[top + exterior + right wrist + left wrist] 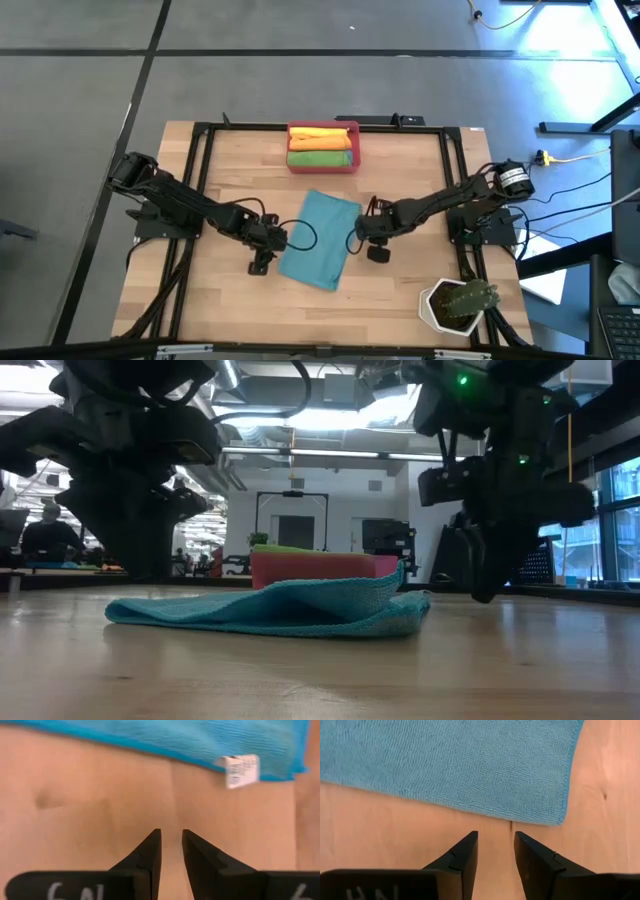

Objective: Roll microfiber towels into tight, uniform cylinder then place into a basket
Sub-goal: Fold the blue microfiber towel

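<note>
A teal towel (318, 239) is lying folded and flat at mid-table, with the left gripper (268, 240) and right gripper (366, 233) sitting low on either side of it. Both are standing slightly open and holding nothing: the left fingers (465, 857) are pointing at bare wood just short of the cloth's edge, the right fingers (150, 855) likewise. A white label (241, 770) is showing on the towel's hem, its print unreadable. Behind, the basket (323, 166) is holding orange (320, 138) and green (319, 157) rolls.
</note>
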You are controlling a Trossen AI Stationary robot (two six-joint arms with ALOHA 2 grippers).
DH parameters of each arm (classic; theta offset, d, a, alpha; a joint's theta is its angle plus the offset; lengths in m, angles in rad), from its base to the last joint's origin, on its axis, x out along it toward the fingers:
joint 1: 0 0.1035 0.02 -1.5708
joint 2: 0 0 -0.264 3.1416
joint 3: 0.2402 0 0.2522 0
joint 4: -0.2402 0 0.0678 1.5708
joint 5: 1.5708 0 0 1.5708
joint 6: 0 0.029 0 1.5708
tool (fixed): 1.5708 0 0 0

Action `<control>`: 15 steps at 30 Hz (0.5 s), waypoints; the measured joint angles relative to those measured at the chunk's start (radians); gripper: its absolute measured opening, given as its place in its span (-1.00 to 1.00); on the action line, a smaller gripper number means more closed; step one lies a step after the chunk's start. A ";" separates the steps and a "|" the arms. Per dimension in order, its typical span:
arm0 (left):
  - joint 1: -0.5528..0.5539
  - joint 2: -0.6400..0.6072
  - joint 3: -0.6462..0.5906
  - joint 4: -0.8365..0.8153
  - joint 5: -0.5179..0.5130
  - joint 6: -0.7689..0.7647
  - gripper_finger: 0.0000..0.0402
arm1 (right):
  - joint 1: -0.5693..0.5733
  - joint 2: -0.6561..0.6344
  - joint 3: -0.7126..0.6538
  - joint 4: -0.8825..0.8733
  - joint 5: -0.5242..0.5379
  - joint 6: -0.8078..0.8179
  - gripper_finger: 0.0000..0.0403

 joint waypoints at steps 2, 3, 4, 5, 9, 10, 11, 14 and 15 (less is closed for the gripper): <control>0.000 0.000 0.000 0.002 -0.002 0.034 -0.41 | 0.016 0.000 0.000 0.013 -0.001 -0.026 -0.60; 0.000 0.000 0.000 0.006 -0.002 0.039 -0.41 | 0.024 0.000 0.000 0.025 -0.003 -0.039 -0.60; 0.000 0.000 0.000 0.011 -0.002 0.039 -0.41 | 0.032 0.000 0.000 0.036 -0.005 -0.046 -0.60; 0.000 0.000 0.000 0.017 -0.001 0.039 -0.41 | 0.038 0.000 0.001 0.045 -0.012 -0.053 -0.60; 0.001 0.000 0.000 0.021 -0.014 0.040 -0.41 | 0.061 0.000 0.001 0.087 -0.037 -0.082 -0.60; 0.001 0.000 0.000 0.021 -0.033 0.040 -0.41 | 0.063 0.000 0.001 0.098 -0.037 -0.095 -0.60; 0.001 0.000 0.000 0.022 -0.056 0.040 -0.41 | 0.067 -0.001 0.001 0.110 -0.037 -0.101 -0.60; 0.001 0.000 0.000 0.027 -0.115 0.040 -0.41 | 0.070 -0.001 0.001 0.134 -0.037 -0.116 -0.60; 0.001 0.000 0.000 0.029 -0.122 0.041 -0.41 | 0.069 -0.001 0.001 0.140 -0.037 -0.125 -0.60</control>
